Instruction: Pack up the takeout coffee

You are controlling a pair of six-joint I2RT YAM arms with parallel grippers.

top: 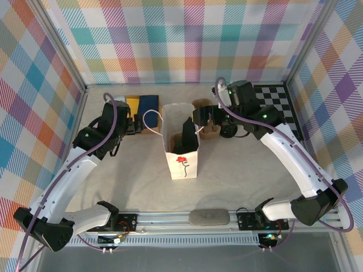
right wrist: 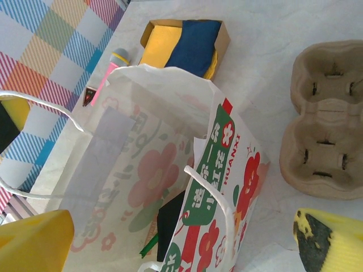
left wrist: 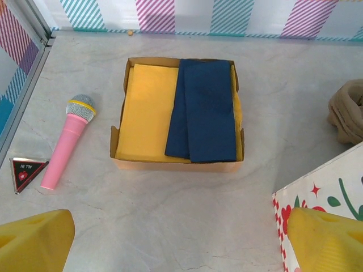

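Left gripper (top: 136, 125) and right gripper (top: 206, 122) gape, right at the bag's (top: 183, 164) two o'clock; coffee seems packed, I'd withdraw.

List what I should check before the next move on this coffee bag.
1. Paper bag upright, mouth open: ok.
2. Right gripper open, empty, by the bag mouth: ok.
3. Left gripper open, empty, apart from the napkin box: ok.
4. Takeout coffee inside the bag: cannot tell; a dark shape lies inside.
5. Cup carrier beside the bag, visible pockets empty: ok.
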